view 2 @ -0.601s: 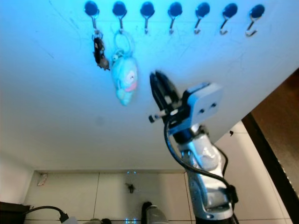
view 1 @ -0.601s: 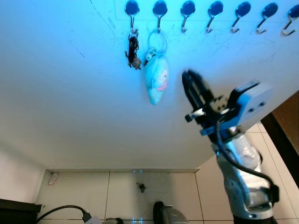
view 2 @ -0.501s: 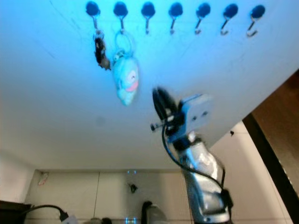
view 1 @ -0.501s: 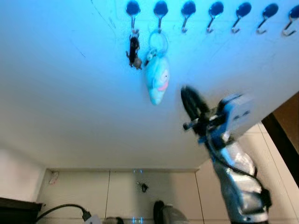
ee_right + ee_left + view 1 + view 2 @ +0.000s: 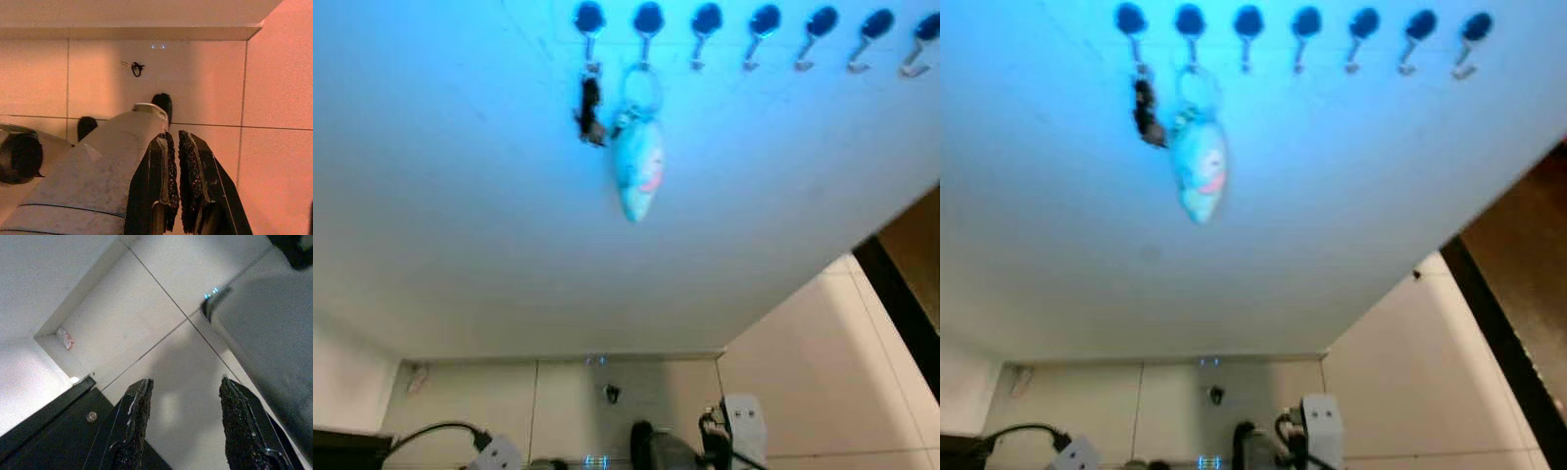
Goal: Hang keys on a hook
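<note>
Keys (image 5: 637, 166) on hook (image 5: 647, 22); left tool (image 5: 186, 426) open, right tool (image 5: 175, 191) closed, empty

Right gripper (image 5: 175, 183) points down at tiled floor (image 5: 205, 83), jaws nearly closed, nothing between them. Robot's grey leg (image 5: 98, 166) just beside it. Small dark object (image 5: 136, 68) lies on floor near wall base (image 5: 132, 33).
</note>
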Controlling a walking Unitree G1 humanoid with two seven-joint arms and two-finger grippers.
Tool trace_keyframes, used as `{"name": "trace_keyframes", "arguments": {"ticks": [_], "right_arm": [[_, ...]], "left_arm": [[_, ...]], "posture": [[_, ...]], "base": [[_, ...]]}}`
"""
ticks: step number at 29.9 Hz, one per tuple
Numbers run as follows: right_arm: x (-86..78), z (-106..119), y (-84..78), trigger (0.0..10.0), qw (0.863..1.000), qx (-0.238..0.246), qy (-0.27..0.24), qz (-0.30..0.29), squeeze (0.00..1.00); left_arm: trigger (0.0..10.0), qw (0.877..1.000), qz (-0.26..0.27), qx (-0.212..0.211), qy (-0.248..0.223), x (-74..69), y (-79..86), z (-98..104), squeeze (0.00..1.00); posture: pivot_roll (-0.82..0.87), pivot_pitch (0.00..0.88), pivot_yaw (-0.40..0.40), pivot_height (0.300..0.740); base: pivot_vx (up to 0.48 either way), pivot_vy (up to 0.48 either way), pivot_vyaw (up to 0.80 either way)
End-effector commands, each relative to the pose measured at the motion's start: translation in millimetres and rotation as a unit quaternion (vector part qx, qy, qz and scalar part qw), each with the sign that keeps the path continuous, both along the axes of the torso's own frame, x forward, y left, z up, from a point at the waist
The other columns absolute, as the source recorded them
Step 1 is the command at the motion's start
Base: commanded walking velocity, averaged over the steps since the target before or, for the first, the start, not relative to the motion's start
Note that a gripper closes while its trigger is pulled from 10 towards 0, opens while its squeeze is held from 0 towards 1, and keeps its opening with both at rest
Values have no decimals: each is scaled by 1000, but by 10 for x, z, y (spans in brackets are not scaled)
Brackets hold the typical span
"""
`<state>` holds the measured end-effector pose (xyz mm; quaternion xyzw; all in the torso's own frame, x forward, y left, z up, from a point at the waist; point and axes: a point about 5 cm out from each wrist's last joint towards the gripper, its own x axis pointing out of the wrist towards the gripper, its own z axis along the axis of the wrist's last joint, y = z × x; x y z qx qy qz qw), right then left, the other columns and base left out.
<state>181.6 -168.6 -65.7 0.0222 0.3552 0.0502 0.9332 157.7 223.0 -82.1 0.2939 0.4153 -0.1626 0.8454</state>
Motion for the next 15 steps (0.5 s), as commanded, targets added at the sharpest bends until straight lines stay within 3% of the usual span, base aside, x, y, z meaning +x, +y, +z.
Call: {"name": "trace_keyframes", "arguments": {"ticks": [1,15], "right_arm": [[-79,-48,19,10000,1000,0,15,1,0],[34,-66,18,10000,1000,-10,-7,6,0]], "left_arm": [[10000,1000,18,-6,21,-128,18,-54,0],[10000,1000,16,-8,14,-75,-25,-45,0]], "posture": [[-157,154,37,740],[-148,153,35,740]], "base": [[-454,0,0],[-469,0,0]]}}
